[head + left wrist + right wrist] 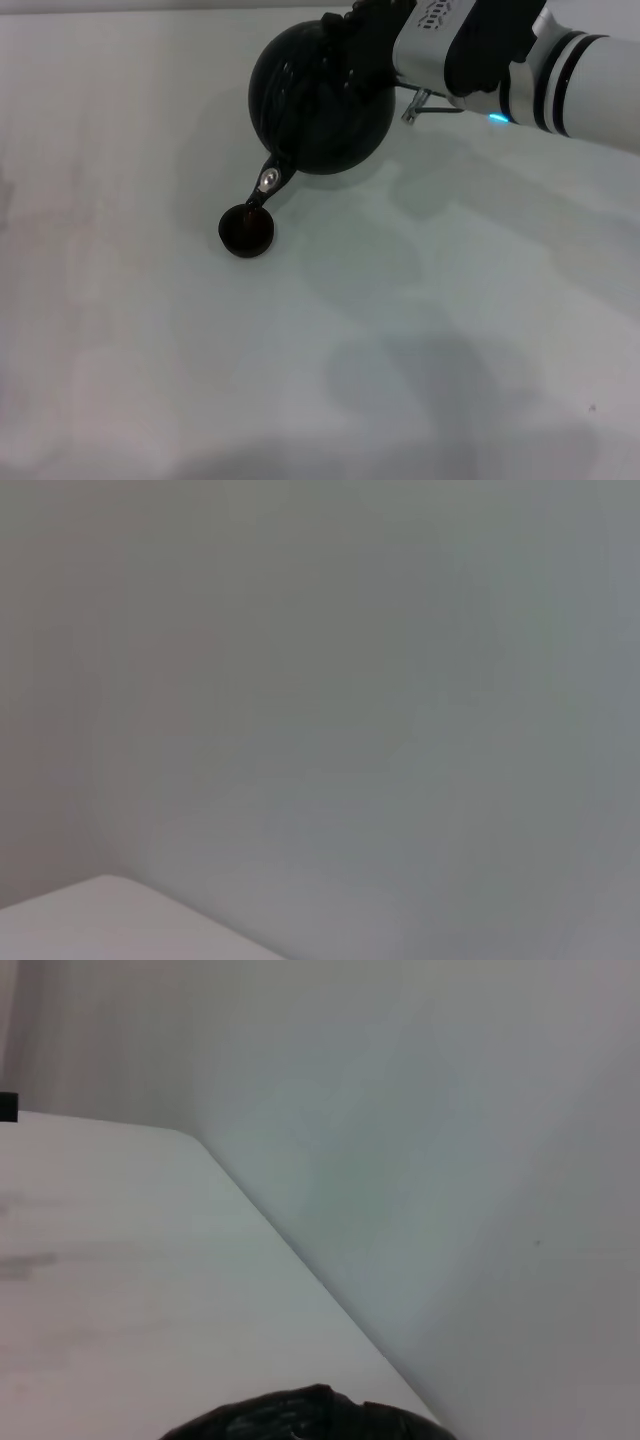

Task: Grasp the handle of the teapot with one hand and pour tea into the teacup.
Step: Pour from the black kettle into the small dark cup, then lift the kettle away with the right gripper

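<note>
The round black teapot (318,105) is tipped toward the near left, its pale-tipped spout (268,181) pointing down right over the rim of the tiny dark teacup (245,231) on the table. My right gripper (357,42) reaches in from the upper right and is shut on the handle at the pot's top, so the handle is mostly covered by the black fingers. In the right wrist view only a dark edge of the teapot (300,1415) shows. I cannot see any liquid. The left gripper is out of view.
A pale table (430,330) spreads wide in front of and beside the cup. My white right forearm (590,75) crosses the upper right corner. The left wrist view shows only a plain grey surface and a pale edge (100,920).
</note>
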`<action>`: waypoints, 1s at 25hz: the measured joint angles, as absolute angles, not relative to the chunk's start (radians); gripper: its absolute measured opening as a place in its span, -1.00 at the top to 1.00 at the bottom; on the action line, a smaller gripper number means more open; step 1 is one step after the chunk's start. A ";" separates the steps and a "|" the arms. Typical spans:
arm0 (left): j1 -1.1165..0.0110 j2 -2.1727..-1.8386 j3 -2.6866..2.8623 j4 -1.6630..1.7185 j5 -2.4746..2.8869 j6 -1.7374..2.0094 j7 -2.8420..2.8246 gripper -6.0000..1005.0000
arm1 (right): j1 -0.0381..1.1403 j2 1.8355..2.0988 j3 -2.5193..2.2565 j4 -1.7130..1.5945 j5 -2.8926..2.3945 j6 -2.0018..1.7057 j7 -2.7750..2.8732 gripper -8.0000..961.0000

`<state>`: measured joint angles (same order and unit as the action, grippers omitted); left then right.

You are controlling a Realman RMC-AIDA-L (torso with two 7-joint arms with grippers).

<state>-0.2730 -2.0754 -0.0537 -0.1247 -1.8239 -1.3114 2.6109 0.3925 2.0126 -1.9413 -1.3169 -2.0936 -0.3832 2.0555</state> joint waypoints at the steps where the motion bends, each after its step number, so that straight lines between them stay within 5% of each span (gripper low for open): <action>1: -0.273 -2.075 -0.054 -0.125 -1.824 -1.310 2.611 -0.72 | 0.392 2.013 -1.941 -1.317 -2.089 -0.384 2.058 0.59; 25: -0.273 -2.078 -0.054 -0.133 -1.823 -1.310 2.611 -0.72 | 0.375 2.013 -1.734 -1.282 -1.968 -0.656 2.157 0.59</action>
<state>-0.2730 -2.0777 -0.0537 -0.1333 -1.8229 -1.3100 2.6108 0.3749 2.0126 -1.7341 -1.2823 -1.9675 -0.6555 2.1566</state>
